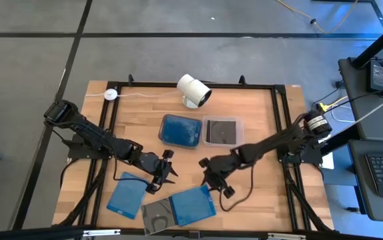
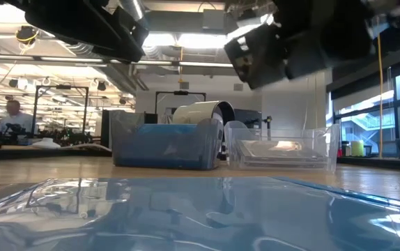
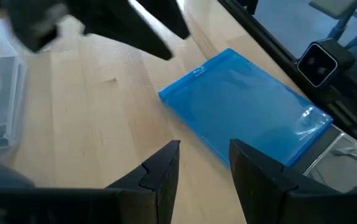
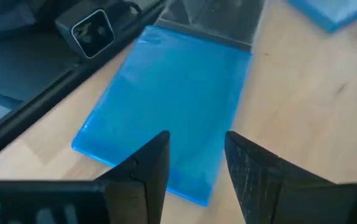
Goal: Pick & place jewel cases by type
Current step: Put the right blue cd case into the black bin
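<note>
**Sorting entry: approach to a blue case, nothing held**

High view: my right gripper [image 1: 215, 175] hovers above the blue jewel case [image 1: 193, 203] at the table's near edge; my left gripper [image 1: 163, 172] waits close by. Tubs [image 1: 180, 130] sit behind.

Right wrist view: fingers narrowly parted, empty; the case's long axis runs away from them. Next, I judge: descend, straddle an edge.

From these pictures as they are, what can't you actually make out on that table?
- How many cases sit in the blue tub and the clear tub: from above they are too small; at table height the tub walls blur them.
- The grey case at the table's near edge: partly under the blue case, cut by the frame rail.
- Low view: a blue case fills the foreground, hiding the table.
</note>
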Controlling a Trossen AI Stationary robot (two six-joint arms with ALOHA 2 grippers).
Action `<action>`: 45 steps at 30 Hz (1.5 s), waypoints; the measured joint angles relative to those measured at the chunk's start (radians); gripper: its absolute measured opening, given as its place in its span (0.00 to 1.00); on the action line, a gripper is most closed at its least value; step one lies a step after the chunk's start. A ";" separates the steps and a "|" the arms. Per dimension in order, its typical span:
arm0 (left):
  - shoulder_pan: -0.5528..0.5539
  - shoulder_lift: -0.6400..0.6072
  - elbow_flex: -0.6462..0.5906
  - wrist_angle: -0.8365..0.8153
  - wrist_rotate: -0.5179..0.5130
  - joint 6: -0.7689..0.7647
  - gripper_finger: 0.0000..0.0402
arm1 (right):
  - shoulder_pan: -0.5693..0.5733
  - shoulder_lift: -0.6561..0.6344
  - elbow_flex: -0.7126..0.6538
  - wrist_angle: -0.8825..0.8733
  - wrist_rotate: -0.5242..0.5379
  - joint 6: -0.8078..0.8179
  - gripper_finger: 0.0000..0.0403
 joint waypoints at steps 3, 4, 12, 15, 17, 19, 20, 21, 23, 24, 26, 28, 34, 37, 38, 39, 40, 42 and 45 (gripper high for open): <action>0.000 0.000 0.000 0.000 0.000 0.000 0.34 | 0.024 0.023 -0.040 0.070 0.047 0.048 0.39; 0.000 0.000 0.000 0.000 0.000 0.000 0.34 | 0.027 0.036 -0.047 0.092 0.063 0.061 0.39; 0.000 0.000 0.000 0.011 0.000 0.000 0.34 | 0.030 0.152 -0.052 0.159 0.070 0.135 0.39; 0.000 0.000 0.000 0.010 0.000 0.000 0.34 | 0.030 0.182 -0.052 0.165 0.049 0.126 0.39; 0.000 0.000 0.000 0.011 0.000 0.000 0.34 | 0.030 0.198 -0.049 0.175 0.036 0.132 0.39; 0.000 0.000 0.000 0.010 0.000 0.000 0.34 | 0.030 0.208 -0.047 0.180 0.033 0.155 0.39; 0.000 0.000 0.000 0.010 0.000 0.000 0.34 | 0.029 0.212 -0.047 0.179 0.033 0.159 0.39; 0.000 0.000 0.000 0.010 0.000 0.000 0.34 | 0.029 0.213 -0.047 0.177 0.037 0.164 0.39; 0.000 0.000 0.000 0.010 0.000 0.000 0.34 | 0.026 0.213 -0.047 0.169 0.071 0.162 0.39; 0.000 0.000 0.000 0.010 -0.001 0.000 0.34 | 0.025 0.213 -0.047 0.165 0.086 0.152 0.39; 0.000 0.000 0.000 0.010 -0.006 0.010 0.34 | 0.016 0.211 -0.047 0.149 0.119 0.129 0.39; 0.000 0.000 0.000 0.010 -0.008 0.032 0.34 | 0.002 0.211 -0.047 0.132 0.163 0.108 0.39; 0.000 0.000 0.000 0.008 -0.008 0.035 0.34 | -0.030 0.210 -0.047 0.115 0.277 -0.026 0.39; 0.000 0.000 0.000 -0.008 -0.014 0.035 0.34 | -0.041 0.210 -0.047 0.119 0.291 -0.214 0.39; 0.000 0.000 0.000 -0.023 -0.024 0.035 0.34 | -0.042 0.210 -0.047 0.121 0.301 -0.281 0.39; 0.000 0.000 0.000 -0.042 -0.037 0.035 0.34 | -0.041 0.210 -0.047 0.126 0.314 -0.334 0.39; 0.000 0.000 0.000 -0.063 -0.052 0.036 0.34 | -0.041 0.210 -0.048 0.133 0.336 -0.384 0.39; 0.000 0.000 0.000 -0.112 -0.093 0.045 0.34 | -0.041 0.211 -0.049 0.147 0.396 -0.482 0.39; 0.001 0.001 0.000 -0.167 -0.136 0.051 0.34 | -0.043 0.213 -0.051 0.160 0.486 -0.625 0.39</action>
